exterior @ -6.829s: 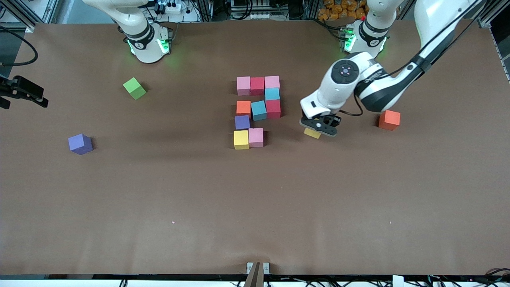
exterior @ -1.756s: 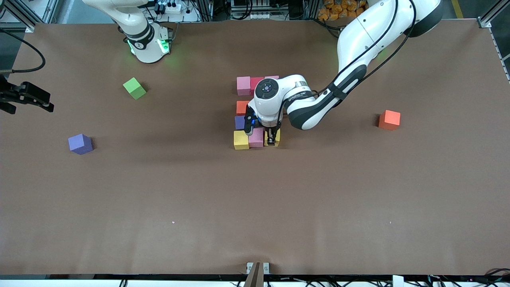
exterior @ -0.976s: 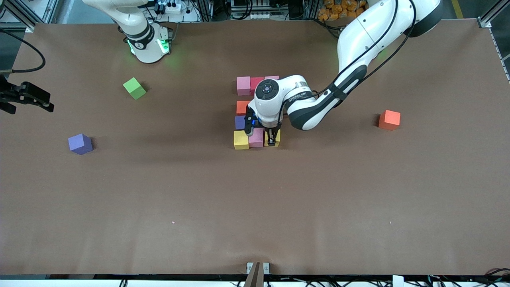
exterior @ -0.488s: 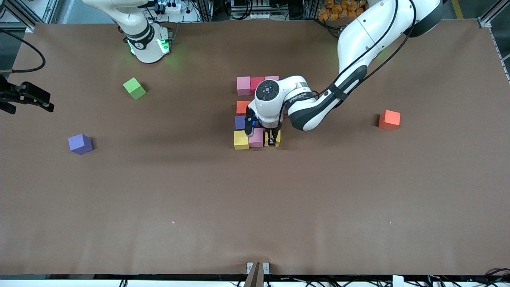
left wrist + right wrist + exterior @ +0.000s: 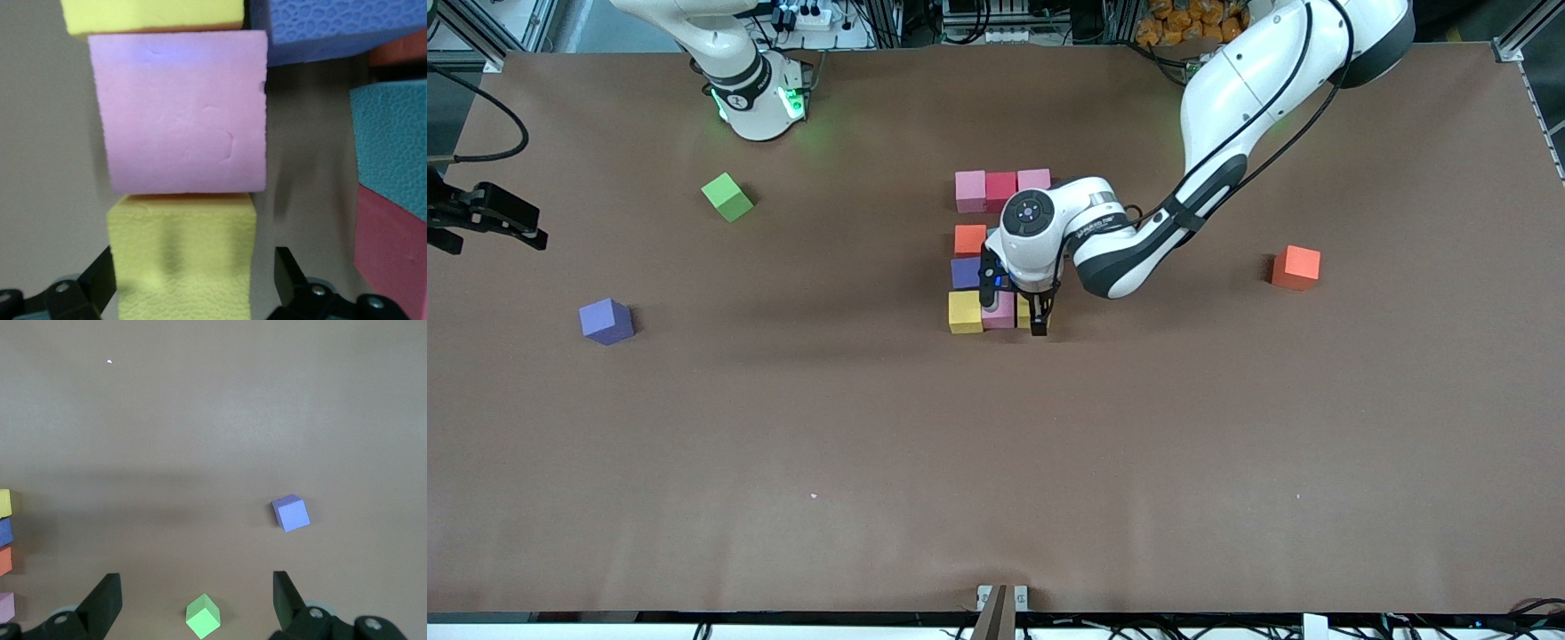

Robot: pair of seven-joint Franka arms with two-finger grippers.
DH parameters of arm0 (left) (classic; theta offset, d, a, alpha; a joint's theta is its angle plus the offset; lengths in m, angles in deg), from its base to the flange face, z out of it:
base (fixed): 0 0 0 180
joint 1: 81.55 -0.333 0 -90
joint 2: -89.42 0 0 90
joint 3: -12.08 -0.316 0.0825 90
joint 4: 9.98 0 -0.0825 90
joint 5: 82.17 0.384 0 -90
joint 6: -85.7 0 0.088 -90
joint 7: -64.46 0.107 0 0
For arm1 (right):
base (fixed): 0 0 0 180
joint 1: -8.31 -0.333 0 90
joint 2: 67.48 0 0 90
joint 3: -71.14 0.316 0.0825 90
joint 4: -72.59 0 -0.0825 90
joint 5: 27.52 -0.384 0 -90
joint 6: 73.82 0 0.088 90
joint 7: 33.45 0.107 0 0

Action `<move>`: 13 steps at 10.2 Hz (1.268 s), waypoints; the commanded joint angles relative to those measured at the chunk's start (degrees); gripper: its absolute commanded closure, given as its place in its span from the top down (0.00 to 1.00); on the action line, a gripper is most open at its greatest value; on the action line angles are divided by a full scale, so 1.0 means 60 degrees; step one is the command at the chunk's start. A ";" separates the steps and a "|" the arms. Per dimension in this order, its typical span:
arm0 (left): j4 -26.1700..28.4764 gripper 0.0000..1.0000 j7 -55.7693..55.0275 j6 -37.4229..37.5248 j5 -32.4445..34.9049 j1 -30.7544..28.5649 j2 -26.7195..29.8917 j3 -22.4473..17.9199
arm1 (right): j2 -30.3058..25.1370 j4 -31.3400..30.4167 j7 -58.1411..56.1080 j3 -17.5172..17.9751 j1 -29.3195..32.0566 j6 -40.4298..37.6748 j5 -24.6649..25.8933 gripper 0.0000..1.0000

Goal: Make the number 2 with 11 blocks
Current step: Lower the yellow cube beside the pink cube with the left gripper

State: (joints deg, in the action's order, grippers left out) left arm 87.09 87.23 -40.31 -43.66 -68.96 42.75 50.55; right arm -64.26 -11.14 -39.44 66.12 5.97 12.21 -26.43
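The right hand (image 5: 193, 603) is held open and empty over the tabletop's (image 5: 996, 462) right-arm end, waiting. The last yellow block (image 5: 181, 257) is set touching the pink block (image 5: 180, 113), completing the number 2 (image 5: 1000, 253). The left hand (image 5: 1021, 313) is opened astride it; a straight lift is called for next.

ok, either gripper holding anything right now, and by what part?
Nothing held. The left gripper is open, its fingers standing off the sides of the yellow block on the table. The right gripper is open over bare table.

Mixed-colour blocks (image 5: 984, 190) – blocky number 2 (image 5: 966, 274), mid-table
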 commanded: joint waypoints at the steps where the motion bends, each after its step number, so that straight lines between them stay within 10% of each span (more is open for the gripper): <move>1: -0.0225 1.00 0.0130 0.0318 -0.0512 0.0129 0.0117 -0.0011 | -0.0039 -0.0019 0.0031 -0.0014 -0.0063 0.0003 0.0139 1.00; 13: -0.1028 1.00 0.0453 0.3126 -0.2108 -0.0589 0.1757 0.0678 | -0.0039 -0.0019 0.0031 -0.0014 -0.0063 0.0003 0.0139 1.00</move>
State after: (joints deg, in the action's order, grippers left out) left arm 82.87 88.77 -25.77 -53.47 -72.44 50.94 54.59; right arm -64.24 -11.14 -39.44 66.13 5.92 12.21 -26.42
